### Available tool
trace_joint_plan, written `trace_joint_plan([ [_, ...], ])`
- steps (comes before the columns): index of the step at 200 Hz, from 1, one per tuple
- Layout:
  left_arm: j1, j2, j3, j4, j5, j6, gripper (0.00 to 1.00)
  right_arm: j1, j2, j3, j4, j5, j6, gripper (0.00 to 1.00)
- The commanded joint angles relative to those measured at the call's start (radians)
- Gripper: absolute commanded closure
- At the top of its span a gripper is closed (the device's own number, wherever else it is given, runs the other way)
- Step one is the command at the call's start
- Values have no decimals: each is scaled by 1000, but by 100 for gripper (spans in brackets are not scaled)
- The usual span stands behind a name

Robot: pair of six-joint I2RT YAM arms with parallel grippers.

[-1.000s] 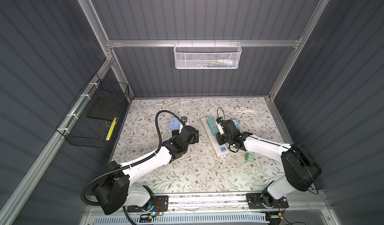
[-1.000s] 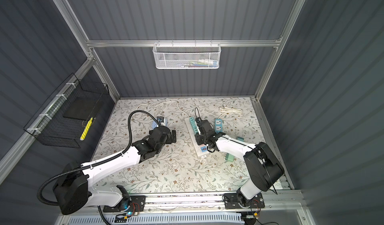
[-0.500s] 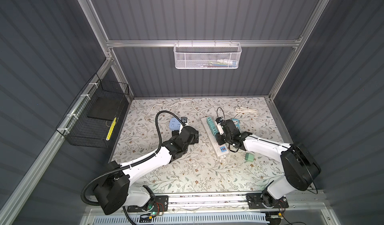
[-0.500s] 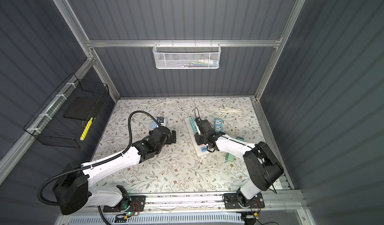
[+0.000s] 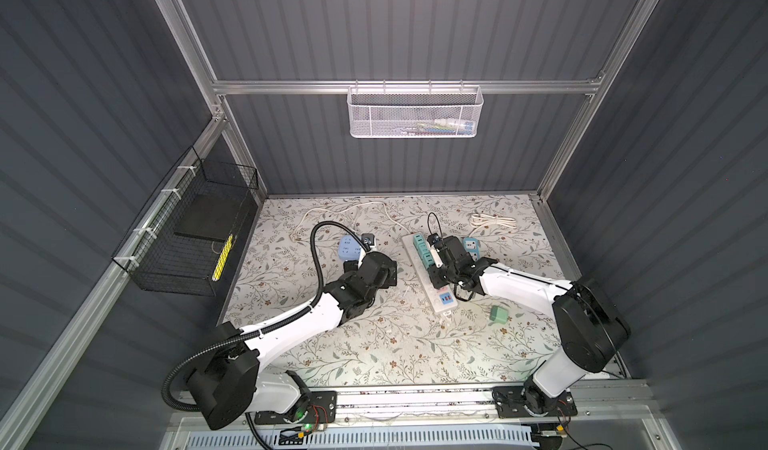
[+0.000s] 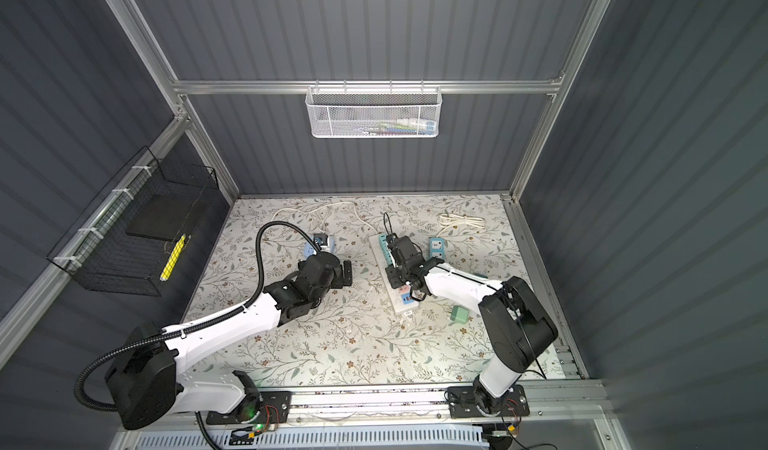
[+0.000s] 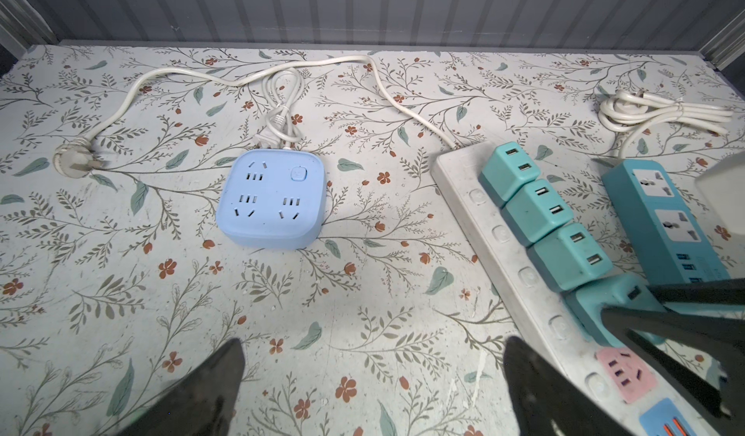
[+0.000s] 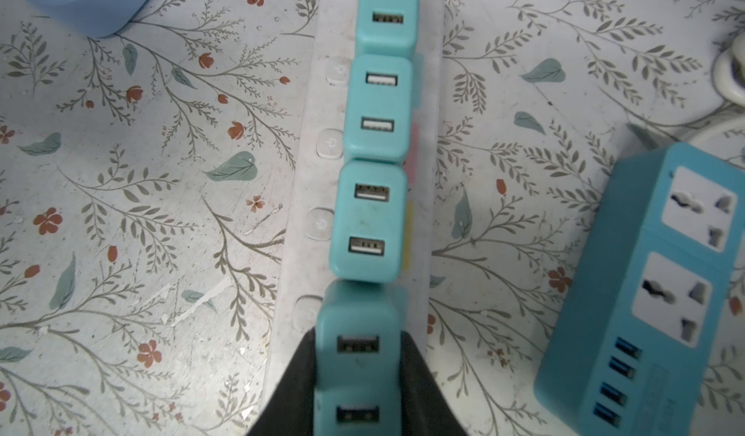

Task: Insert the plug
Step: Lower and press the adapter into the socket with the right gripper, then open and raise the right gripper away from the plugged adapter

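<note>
A white power strip (image 8: 306,196) lies on the floral mat, also visible in both top views (image 5: 415,256) (image 6: 401,300). Three teal USB plugs (image 8: 369,220) stand in a row on it. My right gripper (image 8: 358,335) is shut on a fourth teal plug (image 8: 356,317), held upright on the strip right in front of the third. Whether its pins are in, I cannot tell. The left wrist view shows this plug (image 7: 604,305) beside an empty pink socket (image 7: 623,369). My left gripper (image 7: 373,345) (image 5: 384,275) hovers open over bare mat, left of the strip.
A light blue square socket block (image 7: 270,200) (image 5: 348,247) sits left of the strip. A teal power strip (image 8: 661,285) (image 5: 471,247) lies to its right. A loose green plug (image 5: 498,314) rests on the mat near the right arm. A coiled white cable (image 5: 492,220) lies at the back.
</note>
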State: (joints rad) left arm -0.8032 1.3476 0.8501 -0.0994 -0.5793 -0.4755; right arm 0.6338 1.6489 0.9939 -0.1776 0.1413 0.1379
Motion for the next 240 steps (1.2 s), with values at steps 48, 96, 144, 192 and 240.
trace_joint_plan([
  [48, 12, -26, -26, 16, -2, 14, 0, 21, 95, -35, -73, 65, 68, 89],
  [96, 15, -21, -30, 18, 1, 16, 0, 33, 141, -31, -95, 87, 142, 87],
  [144, 22, -21, -17, 12, 0, 33, 0, 49, 157, -11, -103, 82, 141, 82],
  [192, 28, -32, -4, 1, -1, 54, 0, 45, 65, 94, -169, 31, 88, 52],
  [240, 41, -41, 28, -23, -17, 97, 0, 22, -42, 181, -239, 29, 75, 34],
])
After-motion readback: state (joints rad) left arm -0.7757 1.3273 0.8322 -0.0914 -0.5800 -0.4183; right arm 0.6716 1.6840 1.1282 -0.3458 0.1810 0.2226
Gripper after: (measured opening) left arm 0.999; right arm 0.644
